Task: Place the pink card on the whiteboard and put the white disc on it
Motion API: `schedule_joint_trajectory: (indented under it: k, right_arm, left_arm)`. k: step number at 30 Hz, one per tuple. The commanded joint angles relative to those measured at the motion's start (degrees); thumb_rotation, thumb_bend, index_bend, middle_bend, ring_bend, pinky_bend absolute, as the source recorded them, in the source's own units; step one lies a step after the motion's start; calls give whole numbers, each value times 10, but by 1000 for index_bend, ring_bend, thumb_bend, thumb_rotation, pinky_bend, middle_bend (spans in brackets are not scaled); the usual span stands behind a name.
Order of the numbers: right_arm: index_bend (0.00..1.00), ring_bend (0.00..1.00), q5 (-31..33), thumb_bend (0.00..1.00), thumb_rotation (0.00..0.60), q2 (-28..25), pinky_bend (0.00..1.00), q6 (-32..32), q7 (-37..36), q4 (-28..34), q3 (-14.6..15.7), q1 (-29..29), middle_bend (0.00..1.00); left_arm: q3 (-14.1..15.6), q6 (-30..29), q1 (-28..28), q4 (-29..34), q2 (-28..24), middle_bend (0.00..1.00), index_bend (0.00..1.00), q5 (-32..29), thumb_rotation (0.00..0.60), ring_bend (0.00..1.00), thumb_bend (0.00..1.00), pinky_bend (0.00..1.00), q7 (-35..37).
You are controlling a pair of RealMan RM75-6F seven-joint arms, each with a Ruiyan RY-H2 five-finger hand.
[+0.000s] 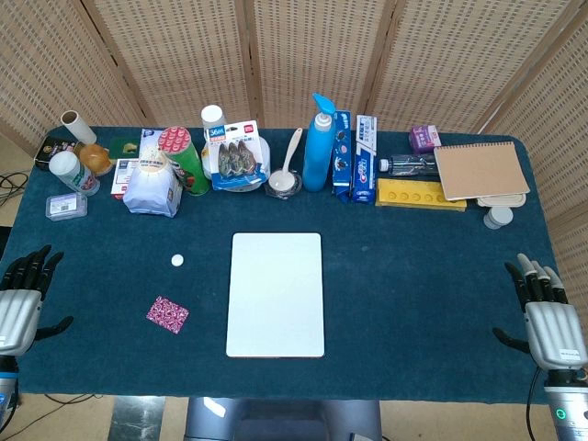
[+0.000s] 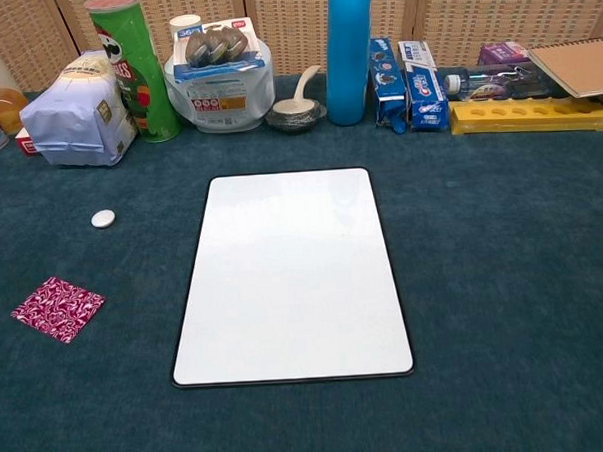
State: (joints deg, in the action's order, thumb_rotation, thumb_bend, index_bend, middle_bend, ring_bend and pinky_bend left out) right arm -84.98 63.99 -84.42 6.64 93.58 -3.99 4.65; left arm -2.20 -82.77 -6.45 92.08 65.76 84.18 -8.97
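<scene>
The whiteboard (image 1: 276, 294) (image 2: 290, 274) lies bare in the middle of the blue table. A patterned pink card (image 1: 167, 314) (image 2: 57, 308) lies flat to its left, near the front. A small white disc (image 1: 177, 260) (image 2: 103, 219) sits farther back, left of the board's far corner. My left hand (image 1: 22, 301) hovers at the table's left edge, fingers spread and holding nothing, well left of the card. At the right edge my right hand (image 1: 548, 317) is likewise spread and holds nothing. Neither hand shows in the chest view.
A row of goods lines the back: a white bag (image 1: 152, 186), a green can (image 1: 184, 158), a blue bottle (image 1: 318, 145), toothpaste boxes (image 1: 365, 158), a yellow tray (image 1: 421, 194), a notebook (image 1: 480, 169), and a small clear box (image 1: 66, 206) at the left.
</scene>
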Motion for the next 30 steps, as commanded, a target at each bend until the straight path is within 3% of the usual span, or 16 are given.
schedule_joint_trajectory:
  k: [1, 11, 17, 22, 30]
  right_arm:
    - [0, 0, 1, 0, 600, -1, 0, 1, 1, 0, 0, 1, 0]
    - [0, 0, 9, 0, 600, 3, 0, 4, 0, -7, -4, 2, 0]
    - [0, 0, 7, 0, 600, -2, 0, -2, -8, -3, -6, 0, 0]
    - [0, 0, -1, 0, 600, -6, 0, -8, -14, 3, -4, -2, 0]
    - [0, 0, -8, 0, 600, -16, 0, -22, -29, 12, -3, -9, 0]
  left_arm:
    - [1, 4, -1, 0, 0, 0, 0, -3, 600, 0, 96, 63, 0]
    - [14, 32, -13, 0, 5, 0, 0, 7, 600, 0, 96, 63, -15]
    - [33, 111, -59, -31, 18, 0, 0, 42, 600, 0, 96, 63, 2]
    - [57, 202, -114, -63, 24, 0, 121, 79, 600, 0, 115, 63, 48]
    - [57, 250, -146, -62, 53, 0, 135, 72, 600, 0, 134, 63, 5]
